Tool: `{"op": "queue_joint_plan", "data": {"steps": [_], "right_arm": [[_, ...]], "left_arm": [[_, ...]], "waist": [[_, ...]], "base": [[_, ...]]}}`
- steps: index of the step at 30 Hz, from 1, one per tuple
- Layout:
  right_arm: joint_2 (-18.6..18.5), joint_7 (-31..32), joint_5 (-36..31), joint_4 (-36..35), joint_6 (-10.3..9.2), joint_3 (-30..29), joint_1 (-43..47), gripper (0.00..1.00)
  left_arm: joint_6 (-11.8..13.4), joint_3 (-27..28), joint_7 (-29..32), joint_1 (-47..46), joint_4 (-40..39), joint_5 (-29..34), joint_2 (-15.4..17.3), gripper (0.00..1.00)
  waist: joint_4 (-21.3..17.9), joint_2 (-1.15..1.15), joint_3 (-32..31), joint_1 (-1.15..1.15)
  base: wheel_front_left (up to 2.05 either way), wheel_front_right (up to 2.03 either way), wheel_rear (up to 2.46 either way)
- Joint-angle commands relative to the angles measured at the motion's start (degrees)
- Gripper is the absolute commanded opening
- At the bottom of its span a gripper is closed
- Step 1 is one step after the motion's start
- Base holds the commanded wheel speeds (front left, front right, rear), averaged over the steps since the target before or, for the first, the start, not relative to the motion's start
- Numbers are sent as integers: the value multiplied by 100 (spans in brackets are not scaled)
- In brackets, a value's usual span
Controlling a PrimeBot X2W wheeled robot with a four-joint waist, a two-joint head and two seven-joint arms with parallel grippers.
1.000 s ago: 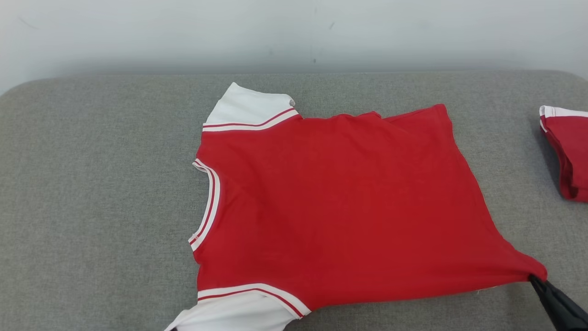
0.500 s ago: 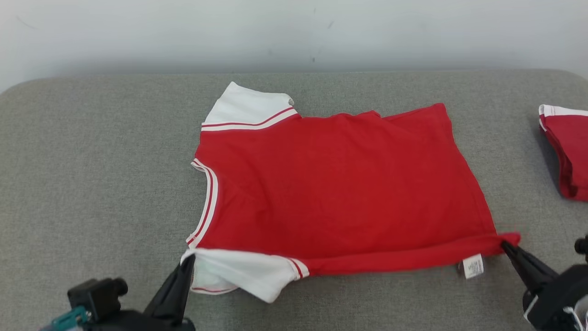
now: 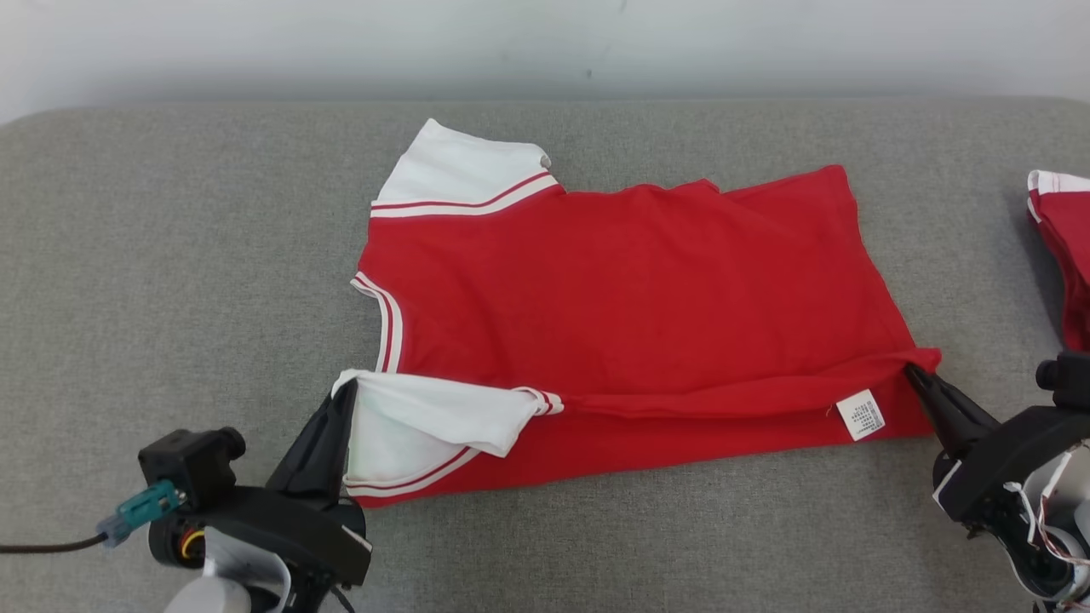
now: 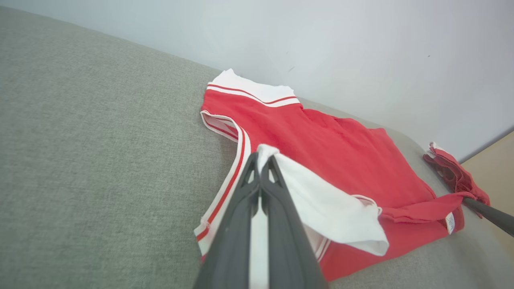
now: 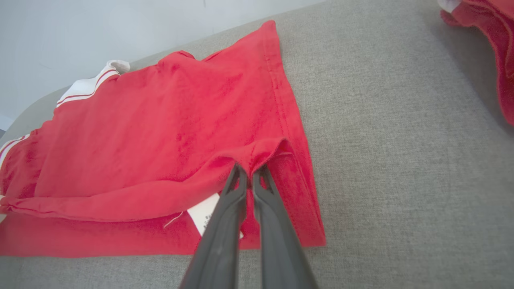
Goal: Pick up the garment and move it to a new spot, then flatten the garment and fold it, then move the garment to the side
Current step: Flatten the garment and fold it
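Red garment (image 3: 630, 281), left end effector (image 3: 345, 393) pinching sleeve (image 3: 426, 421), right end effector (image 3: 911, 371) pinching hem corner (image 3: 926, 357)

The light is bright and even. Soft, faint shadows lie by the shirt (image 3: 630, 289). Wrist views bend at the edges.

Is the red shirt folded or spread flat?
Partly folded: the shirt has its near edge doubled over, sleeve in the left gripper, hem corner in the right gripper; rest lies flat.
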Motion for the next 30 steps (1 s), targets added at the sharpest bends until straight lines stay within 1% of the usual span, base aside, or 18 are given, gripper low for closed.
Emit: {"op": "queue_joint_plan", "data": {"steps": [1, 7, 8, 9, 10, 11, 13, 14, 15, 18, 22, 24, 29, 30], "right_arm": [[41, -75, 61, 113, -15, 73, -148, 0], [119, -420, 133, 522, -15, 379, -570, 0], [132, -485, 159, 581, -15, 422, -630, 4], [137, -571, 165, 633, -15, 465, -701, 21], [134, -664, 184, 686, -15, 501, -761, 46], [136, -758, 200, 727, -15, 557, -810, 100], [129, -1063, 198, 771, -15, 629, -919, 100], [127, -1261, 204, 789, -15, 652, -969, 100], [124, -1419, 227, 806, -15, 701, -985, 100], [60, -1837, 263, 882, -15, 850, -1039, 100], [-57, -2246, 443, 925, -15, 998, -928, 100], [-100, -2309, 513, 940, -15, 1041, -778, 100], [-181, -2354, 680, 985, -15, 1062, -523, 100], [-190, -2362, 714, 993, -15, 1078, -456, 100]], "left_arm": [[-47, -22, -87, -164, 136, 114, -8, 0], [-160, -52, -432, -583, 676, 268, -63, 0], [-166, -36, -496, -635, 761, 273, -82, 0], [-177, -37, -556, -685, 841, 301, -90, 0], [-186, -42, -618, -740, 920, 342, -91, 0], [-184, -28, -692, -793, 989, 351, -115, 0], [-179, -24, -795, -869, 1126, 399, -132, 56], [-165, -9, -860, -906, 1181, 432, -138, 93], [-162, 4, -907, -931, 1232, 432, -163, 100], [-191, 3, -1005, -994, 1363, 470, -196, 100], [-150, 31, -1131, -877, 1367, 571, -181, 100], [-107, 68, -1145, -710, 1352, 480, -231, 100], [-43, -15, -922, -332, 1188, 342, -270, 100], [1, -40, -849, -216, 1135, 337, -268, 100]], "waist": [[1, 0, 63, -1], [-8, 0, 155, -1], [-12, 0, 166, -1], [-15, 0, 177, -1], [-16, 0, 188, -1], [-16, 0, 200, -1], [-19, 0, 221, -1], [-20, 0, 234, -1], [-19, 0, 244, -1], [-20, 0, 249, -1], [-15, 0, 215, -1], [-22, 0, 176, -1], [-51, 0, 120, -1], [-57, 0, 109, -1]], "base": [[0, 0, 0], [0, 0, 0], [0, 0, 0], [0, 0, 0], [0, 0, 0], [0, 0, 0], [0, 0, 0], [0, 0, 0], [0, 0, 0], [0, 0, 0], [0, 0, 0], [0, 0, 0], [0, 0, 0], [0, 0, 0]]}}
